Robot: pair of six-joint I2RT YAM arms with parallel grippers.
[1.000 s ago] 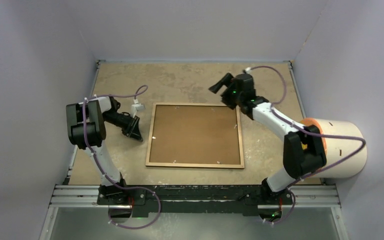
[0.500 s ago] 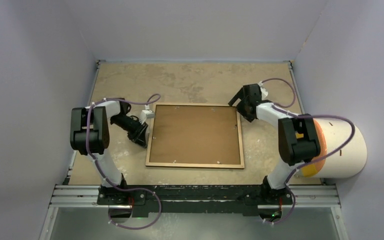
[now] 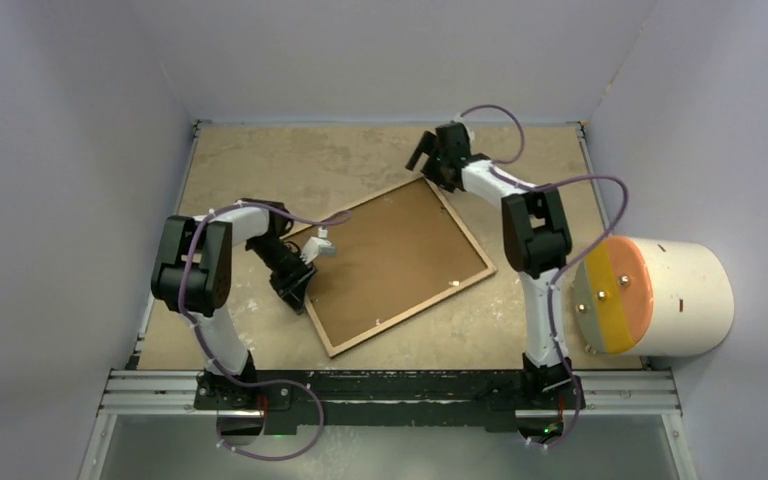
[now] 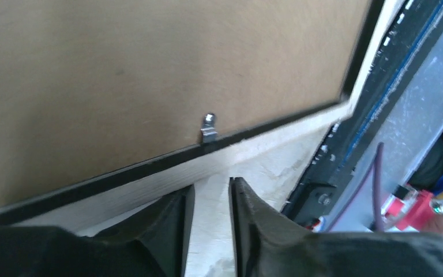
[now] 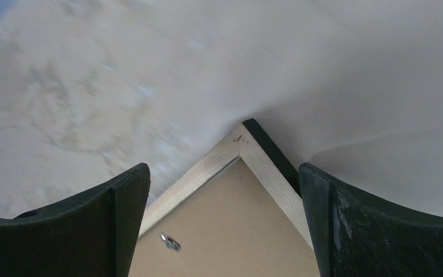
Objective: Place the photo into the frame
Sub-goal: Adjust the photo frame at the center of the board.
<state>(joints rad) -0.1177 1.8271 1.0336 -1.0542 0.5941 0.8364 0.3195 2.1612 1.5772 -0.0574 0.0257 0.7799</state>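
Observation:
The frame (image 3: 415, 310) lies back up and skewed on the table, its light wood rim around the brown backing board (image 3: 390, 260). The photo is hidden or out of view. My left gripper (image 3: 299, 296) is low at the frame's left edge. In the left wrist view the rim (image 4: 150, 182) runs just ahead of the left gripper (image 4: 212, 183), whose jaws stand a narrow gap apart over bare table. My right gripper (image 3: 428, 160) is wide open at the far corner. That corner (image 5: 239, 149) points up between the right gripper's (image 5: 224, 170) fingers with the right finger against the frame's side.
Small metal clips (image 4: 209, 128) (image 5: 170, 242) sit on the backing board's edges. A big white cylinder with an orange face (image 3: 660, 295) lies at the right. A metal rail (image 3: 390, 385) runs along the near edge, and grey walls close in the tan table (image 3: 340, 160).
The frame has turned counter-clockwise from square to skewed. My right gripper has swung left to its far corner. My left gripper has moved in against the left edge, its jaws parting slightly.

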